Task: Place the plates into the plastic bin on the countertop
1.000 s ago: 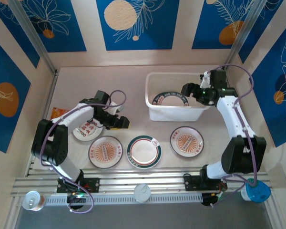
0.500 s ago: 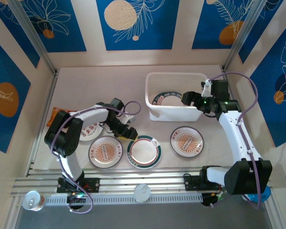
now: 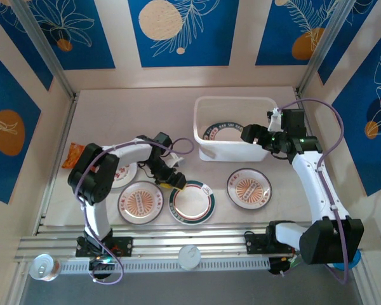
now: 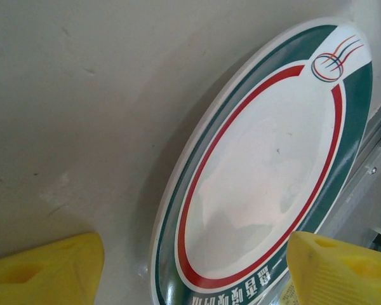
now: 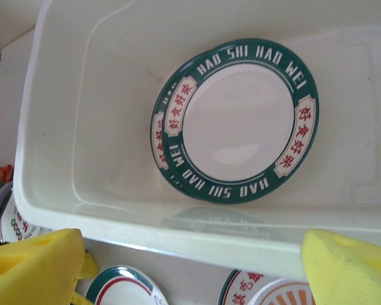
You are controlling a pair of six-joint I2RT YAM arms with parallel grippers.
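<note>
Right wrist view reveals two overlapping plates [image 5: 241, 121] in the plastic bin [image 5: 82, 127].

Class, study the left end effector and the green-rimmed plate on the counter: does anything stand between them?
Nothing visible does. The left end effector is open, and the green-rimmed plate lies uncovered between its yellow fingers on the bare counter.
</note>
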